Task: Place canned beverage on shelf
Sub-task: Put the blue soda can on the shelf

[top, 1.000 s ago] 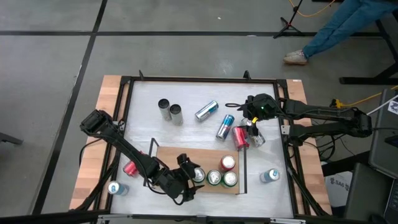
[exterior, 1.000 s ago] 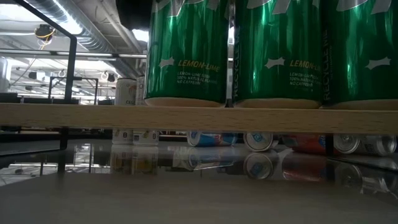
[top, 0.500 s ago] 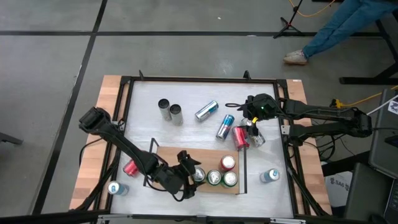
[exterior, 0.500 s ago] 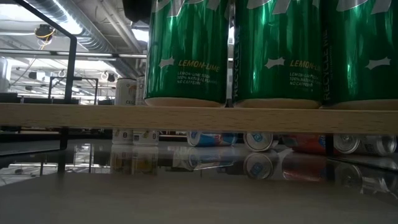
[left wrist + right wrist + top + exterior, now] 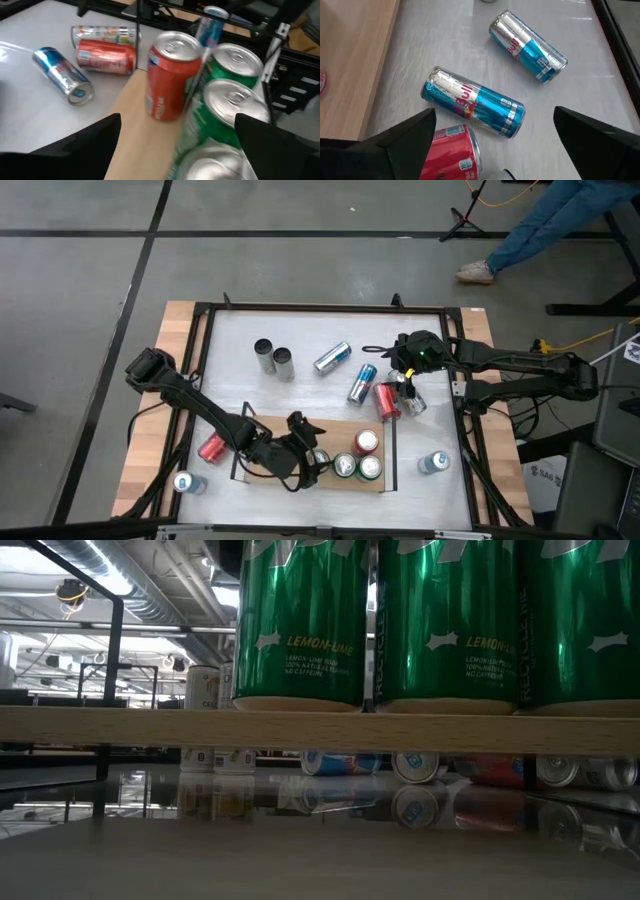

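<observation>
The shelf [image 5: 270, 432], a flat light-brown wooden board with thin black rails at its short ends, lies near the table's front edge. On its right half stand three green cans [image 5: 344, 467] and one red can [image 5: 366, 442], upright and packed close together.

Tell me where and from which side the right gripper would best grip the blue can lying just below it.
Grip the blue can across the middle of its body, coming straight down from above. It lies on its side on the white tabletop, so only its round flanks offer opposing faces. The right gripper hovers open above it. The red can lies close alongside, so fingers should straddle carefully.
</observation>
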Action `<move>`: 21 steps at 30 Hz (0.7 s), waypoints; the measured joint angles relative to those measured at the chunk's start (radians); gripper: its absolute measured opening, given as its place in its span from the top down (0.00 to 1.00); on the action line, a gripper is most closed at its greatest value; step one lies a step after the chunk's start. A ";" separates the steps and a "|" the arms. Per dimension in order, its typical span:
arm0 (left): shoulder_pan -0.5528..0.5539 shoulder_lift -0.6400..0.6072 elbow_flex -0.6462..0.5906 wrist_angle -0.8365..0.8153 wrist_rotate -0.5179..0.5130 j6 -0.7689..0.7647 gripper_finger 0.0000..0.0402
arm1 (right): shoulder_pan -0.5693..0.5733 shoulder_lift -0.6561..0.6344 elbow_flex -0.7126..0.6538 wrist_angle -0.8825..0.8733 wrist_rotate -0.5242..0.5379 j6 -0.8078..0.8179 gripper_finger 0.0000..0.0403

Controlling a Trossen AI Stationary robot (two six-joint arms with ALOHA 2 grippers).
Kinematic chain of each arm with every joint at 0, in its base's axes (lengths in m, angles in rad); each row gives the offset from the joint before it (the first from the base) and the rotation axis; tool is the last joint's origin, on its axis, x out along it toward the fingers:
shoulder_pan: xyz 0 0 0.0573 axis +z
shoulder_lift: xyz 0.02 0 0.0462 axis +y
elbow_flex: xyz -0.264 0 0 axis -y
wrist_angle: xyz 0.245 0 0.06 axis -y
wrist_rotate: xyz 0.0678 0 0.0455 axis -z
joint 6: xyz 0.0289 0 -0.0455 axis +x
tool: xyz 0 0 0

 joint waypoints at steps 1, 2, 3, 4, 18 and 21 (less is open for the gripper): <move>0.009 0.000 0.000 0.001 0.000 0.000 0.05 | 0.000 0.000 0.000 0.000 0.000 0.000 0.02; 0.020 0.000 0.000 0.001 0.000 0.000 0.05 | 0.000 0.000 0.000 0.000 0.000 0.000 0.02; 0.031 0.000 0.000 0.000 0.000 0.000 0.05 | 0.000 0.000 0.000 0.000 0.000 0.000 0.02; 0.043 0.000 0.000 0.000 0.000 0.000 0.05 | 0.000 0.000 0.000 0.000 0.000 0.000 0.02; 0.301 0.000 0.000 0.000 0.080 0.078 0.05 | 0.000 0.000 0.000 0.001 0.000 0.000 0.02; 0.376 0.000 0.000 0.000 0.185 0.078 0.05 | 0.000 0.000 0.000 0.001 0.000 0.000 0.02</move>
